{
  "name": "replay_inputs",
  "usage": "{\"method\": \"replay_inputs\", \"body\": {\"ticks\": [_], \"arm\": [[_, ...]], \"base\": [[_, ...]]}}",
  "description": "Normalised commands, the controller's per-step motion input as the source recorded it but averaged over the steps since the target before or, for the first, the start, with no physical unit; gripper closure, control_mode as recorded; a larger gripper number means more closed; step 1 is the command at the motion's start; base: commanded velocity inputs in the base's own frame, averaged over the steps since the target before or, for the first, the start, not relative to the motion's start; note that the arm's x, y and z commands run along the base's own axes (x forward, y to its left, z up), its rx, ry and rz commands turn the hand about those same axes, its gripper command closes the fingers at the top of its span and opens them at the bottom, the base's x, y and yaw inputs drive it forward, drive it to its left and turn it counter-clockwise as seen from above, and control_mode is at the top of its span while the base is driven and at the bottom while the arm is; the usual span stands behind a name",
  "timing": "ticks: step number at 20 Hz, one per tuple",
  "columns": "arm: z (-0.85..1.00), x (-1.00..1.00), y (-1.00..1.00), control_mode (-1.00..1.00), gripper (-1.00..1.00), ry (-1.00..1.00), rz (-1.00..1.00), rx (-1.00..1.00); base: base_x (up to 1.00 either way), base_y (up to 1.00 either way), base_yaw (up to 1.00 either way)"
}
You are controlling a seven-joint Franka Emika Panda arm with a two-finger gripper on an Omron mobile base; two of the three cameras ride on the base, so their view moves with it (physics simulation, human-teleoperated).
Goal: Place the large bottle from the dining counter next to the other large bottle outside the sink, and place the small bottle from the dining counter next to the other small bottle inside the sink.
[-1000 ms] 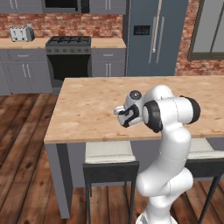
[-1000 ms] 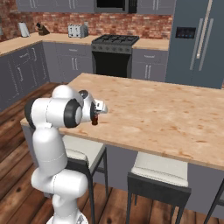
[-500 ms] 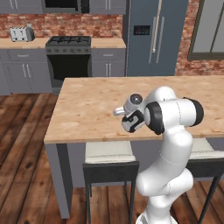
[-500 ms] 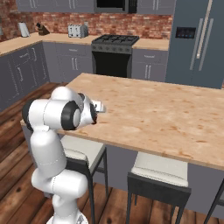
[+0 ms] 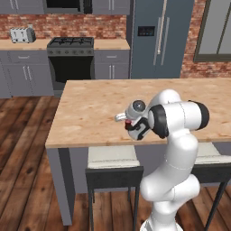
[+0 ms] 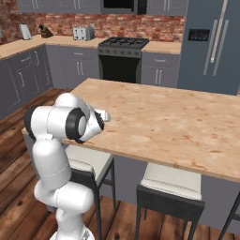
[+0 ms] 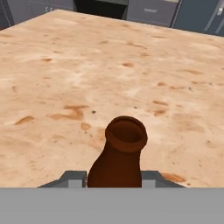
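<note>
The small bottle [image 7: 118, 162], brown with an open round mouth, sits between my two fingers [image 7: 73, 177] in the hand view, and my gripper [image 7: 114, 179] is shut on its body. Its base is hidden below the frame edge. In the left base view the gripper [image 5: 131, 126] hangs over the near edge of the dining counter [image 5: 90, 108], with a dark red bit of the bottle [image 5: 127, 123] showing at the fingers. The light wooden top [image 7: 65, 65] stretches ahead of the hand. In the right base view my white hand [image 6: 104, 116] sits close to the arm's shoulder, over the counter [image 6: 164, 117].
Two stools [image 5: 113, 162] [image 6: 171, 187] stand under the counter's near side. A black stove [image 5: 71, 58], grey cabinets with a toaster [image 5: 21, 34] and a tall grey fridge [image 5: 155, 38] line the brick back wall. Wood floor lies to the left.
The hand has drawn back toward the counter's near edge and the arm's body, with the small bottle in its grip. In the right base view the bottle has slid behind the arm.
</note>
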Motion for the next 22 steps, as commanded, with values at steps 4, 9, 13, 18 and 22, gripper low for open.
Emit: {"method": "replay_inputs", "body": {"ticks": [4, 9, 13, 18, 22], "arm": [[0.00, 0.00, 0.06, 1.00, 1.00, 0.00, 0.02, 0.00], [0.00, 0.00, 0.00, 1.00, 1.00, 0.00, 0.00, 0.00], [0.00, 0.00, 0.00, 1.00, 1.00, 0.00, 0.00, 0.00], [0.00, 0.00, 0.00, 1.00, 1.00, 0.00, 0.00, 0.00], [0.00, 0.00, 0.00, 1.00, 1.00, 0.00, 0.00, 0.00]], "base": [[0.00, 0.07, 0.02], [-0.13, 0.27, 0.03], [-0.30, 0.42, 0.03], [-0.06, 0.58, 0.03], [0.00, 0.72, 0.04]]}}
